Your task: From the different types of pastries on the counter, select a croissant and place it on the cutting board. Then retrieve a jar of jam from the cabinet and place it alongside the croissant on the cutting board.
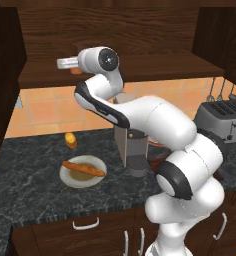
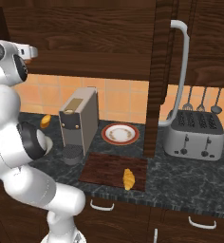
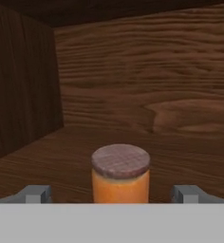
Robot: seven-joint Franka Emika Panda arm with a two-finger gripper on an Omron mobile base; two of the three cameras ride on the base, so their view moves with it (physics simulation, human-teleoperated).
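Observation:
A small orange jar of jam with a brownish lid stands on the cabinet shelf. My gripper is open, one fingertip on each side of the jar and apart from it. In the base views the gripper reaches into the dark wall cabinet. The golden croissant lies on the reddish-brown cutting board on the counter. A yellow-orange bun sits on the counter, and a long brown stick of bread lies on a pale plate.
A coffee machine stands left of the board, with a red-rimmed plate behind the board. A silver toaster is at the right, utensils hang on the tiled wall, and a cabinet side wall rises left of the jar.

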